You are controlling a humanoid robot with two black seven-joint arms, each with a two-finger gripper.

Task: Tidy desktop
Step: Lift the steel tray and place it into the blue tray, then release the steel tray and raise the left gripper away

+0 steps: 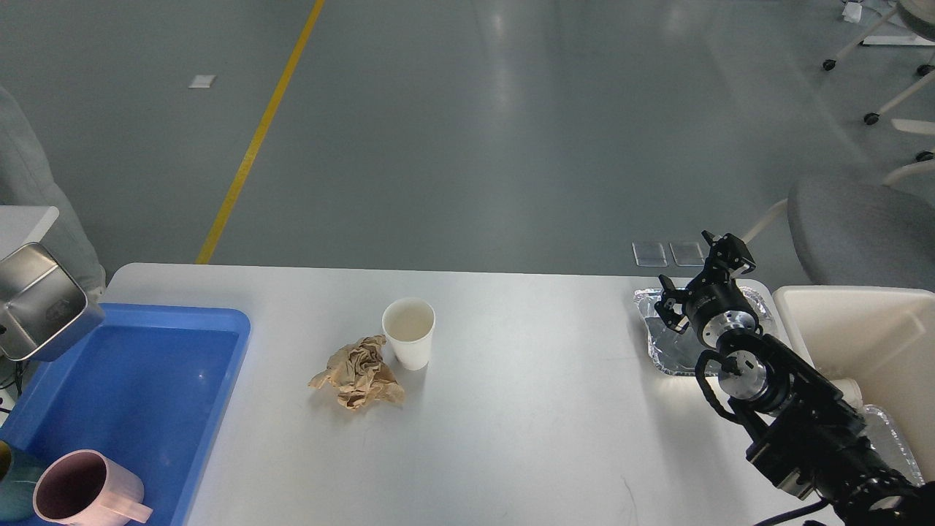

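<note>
At the far left edge you see a steel square pan (40,303) tilted up in the air, above the far left corner of the blue tray (146,380). What holds the pan is outside the view, so your left pincer does not appear and you cannot tell its state. In the near left corner of the tray stands a pink mug (84,489) with its handle to the right, and just beside it, cut by the edge, is a dark teal cup (11,482). The tray lies on the left end of the desktop (526,424), the large white top that fills the lower half of the view.

Near the middle of the desktop you find a crumpled brown paper (358,372), and a white paper cup (409,332) stands upright, touching the paper at its right side. The cup looks empty. A faint dark scratch is on the desktop near the front edge.

To the right, a foil tray (668,343) lies at the far right corner of the desktop. Your right gripper (699,272) is over this foil tray, with its two fingers spread wide apart and nothing between them; it does not touch the foil. The right arm (796,416) comes in from the lower right corner and reaches forward and to the left, the wrist bent upward. Beside it, at the right edge, is a cream bin (862,336), and a second piece of foil (887,438) lies close under the arm. Behind the bin stands a grey chair (862,226).
</note>
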